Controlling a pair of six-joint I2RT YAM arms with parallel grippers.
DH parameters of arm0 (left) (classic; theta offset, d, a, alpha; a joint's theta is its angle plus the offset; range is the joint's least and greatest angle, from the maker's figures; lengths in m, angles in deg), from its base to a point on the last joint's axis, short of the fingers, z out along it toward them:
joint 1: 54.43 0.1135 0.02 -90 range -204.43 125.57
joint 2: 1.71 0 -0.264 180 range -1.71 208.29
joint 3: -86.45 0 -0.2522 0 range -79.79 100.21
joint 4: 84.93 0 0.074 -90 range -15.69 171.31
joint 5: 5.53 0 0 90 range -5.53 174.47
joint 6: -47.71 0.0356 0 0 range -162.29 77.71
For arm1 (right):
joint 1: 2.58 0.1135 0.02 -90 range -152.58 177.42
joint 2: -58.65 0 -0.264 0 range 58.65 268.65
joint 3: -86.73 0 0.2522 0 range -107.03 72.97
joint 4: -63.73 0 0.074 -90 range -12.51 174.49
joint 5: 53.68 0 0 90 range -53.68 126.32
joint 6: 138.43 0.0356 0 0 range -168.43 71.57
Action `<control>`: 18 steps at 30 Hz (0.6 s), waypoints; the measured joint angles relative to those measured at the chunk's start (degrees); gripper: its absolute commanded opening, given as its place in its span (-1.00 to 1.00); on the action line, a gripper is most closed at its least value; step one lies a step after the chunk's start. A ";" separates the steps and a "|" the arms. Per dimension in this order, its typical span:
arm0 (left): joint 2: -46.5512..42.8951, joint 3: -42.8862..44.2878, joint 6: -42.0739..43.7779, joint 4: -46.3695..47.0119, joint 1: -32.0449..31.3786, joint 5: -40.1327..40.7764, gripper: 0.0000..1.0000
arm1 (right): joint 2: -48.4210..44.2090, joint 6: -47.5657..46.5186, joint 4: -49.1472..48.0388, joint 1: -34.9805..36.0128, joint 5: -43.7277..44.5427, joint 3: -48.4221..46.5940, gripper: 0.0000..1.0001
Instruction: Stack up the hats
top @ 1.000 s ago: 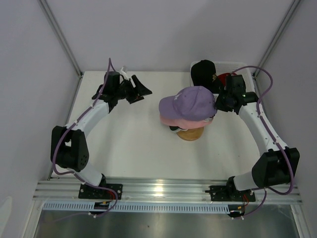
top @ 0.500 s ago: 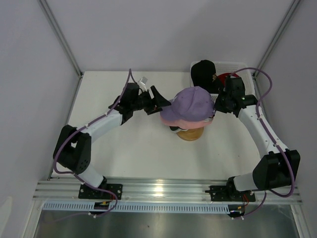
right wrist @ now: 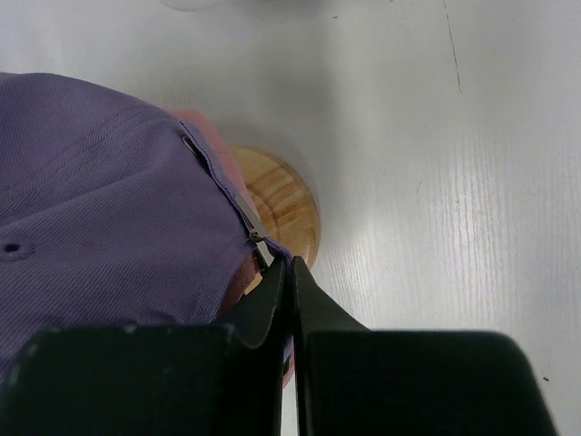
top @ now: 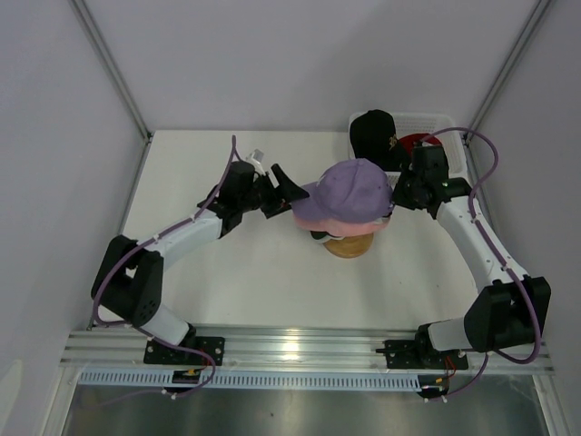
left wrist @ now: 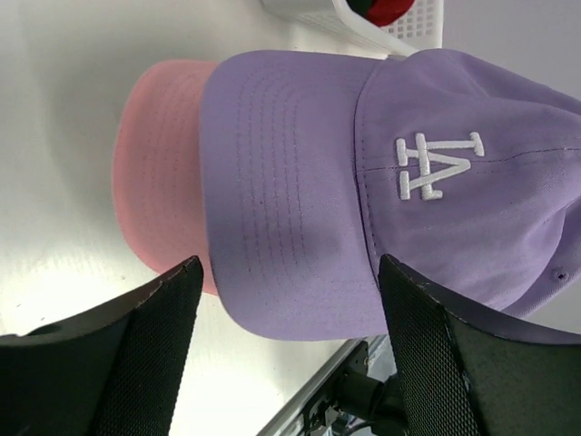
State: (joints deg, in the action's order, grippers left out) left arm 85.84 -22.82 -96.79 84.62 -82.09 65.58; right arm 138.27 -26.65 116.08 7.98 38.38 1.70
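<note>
A lavender hat (top: 349, 189) lies on top of a pink hat (top: 313, 219), both on the round wooden stand (top: 349, 246). My left gripper (top: 287, 189) is open at the brims' left end. In the left wrist view its fingers (left wrist: 154, 336) stand wide either side of the lavender brim (left wrist: 281, 182), with the pink brim (left wrist: 154, 163) showing beside it. My right gripper (right wrist: 292, 265) is shut on the lavender hat's back edge (right wrist: 109, 200), just over the stand (right wrist: 281, 209). A black hat (top: 372, 133) and a red hat (top: 413, 142) sit in the basket.
The white mesh basket (top: 443, 121) stands at the back right corner, close behind my right gripper (top: 399, 194). Grey walls close in the table (top: 236, 263) on the left, the right and the back. The arm bases sit on the rail along the near edge.
My left arm has swung from the table's back left over to the lavender hat's brim, its jaws opening wider. The right gripper has kept its hold on the hat's back.
</note>
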 measured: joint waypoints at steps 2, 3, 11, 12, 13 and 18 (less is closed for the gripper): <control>1.31 -0.22 -1.22 2.23 -0.33 -0.83 0.61 | -0.42 0.48 -0.37 0.00 -0.09 0.61 -1.00; 2.01 -0.22 -1.75 3.15 -0.55 -0.94 0.60 | -0.61 0.61 -0.70 0.11 -0.22 0.94 -1.00; 4.79 -0.98 -6.14 9.29 -0.85 -1.18 -0.98 | -1.31 1.57 -1.81 0.15 -1.01 2.43 -1.00; 4.79 -1.05 -6.97 11.15 -0.57 -1.73 -0.99 | -1.31 1.75 -2.10 0.15 -1.03 2.73 -1.00; 4.68 -1.01 -7.50 13.07 -0.63 -2.43 -0.99 | -1.31 1.79 -2.38 0.15 -0.96 3.02 -1.00; 4.39 -1.05 -8.44 13.22 -1.22 -1.77 -0.99 | -2.56 1.99 -2.47 -0.02 -0.74 3.69 -1.00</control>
State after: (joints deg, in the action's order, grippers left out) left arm 90.23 -23.87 -105.22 97.84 -83.32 63.81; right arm 135.71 -24.66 113.61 7.96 37.64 5.40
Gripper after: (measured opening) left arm 0.036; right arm 0.009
